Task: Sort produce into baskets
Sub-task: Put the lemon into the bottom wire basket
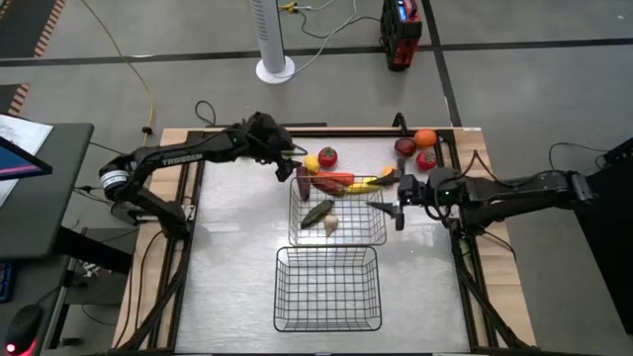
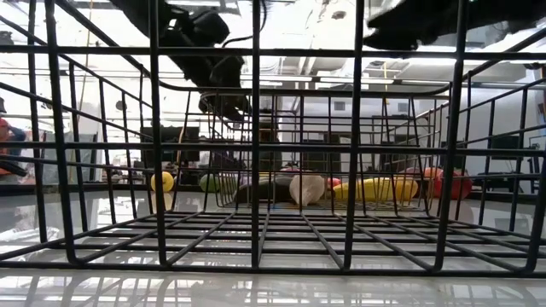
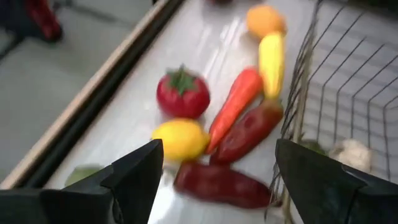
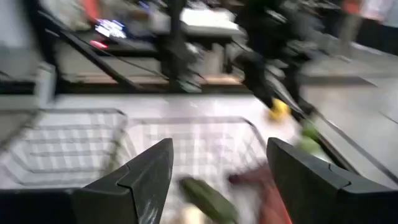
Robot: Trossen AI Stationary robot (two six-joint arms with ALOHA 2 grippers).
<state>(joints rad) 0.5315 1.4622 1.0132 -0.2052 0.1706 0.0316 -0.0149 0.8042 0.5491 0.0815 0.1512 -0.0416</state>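
Left gripper point(image 3: 214, 180) fingers spread wide, empty, above yellow lemon point(image 3: 180, 139) and dark red pepper point(image 3: 221, 185) beside far black wire-mesh basket point(image 1: 378, 235). Right gripper point(image 4: 217, 180) fingers open over that basket. Risk: crowded produce, left fingers may nudge neighbours or snag basket wire.

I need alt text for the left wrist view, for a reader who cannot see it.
The open left gripper hovers over produce lying on the table beside a wire basket: a tomato, a yellow lemon, an orange-red pepper and dark red pieces.
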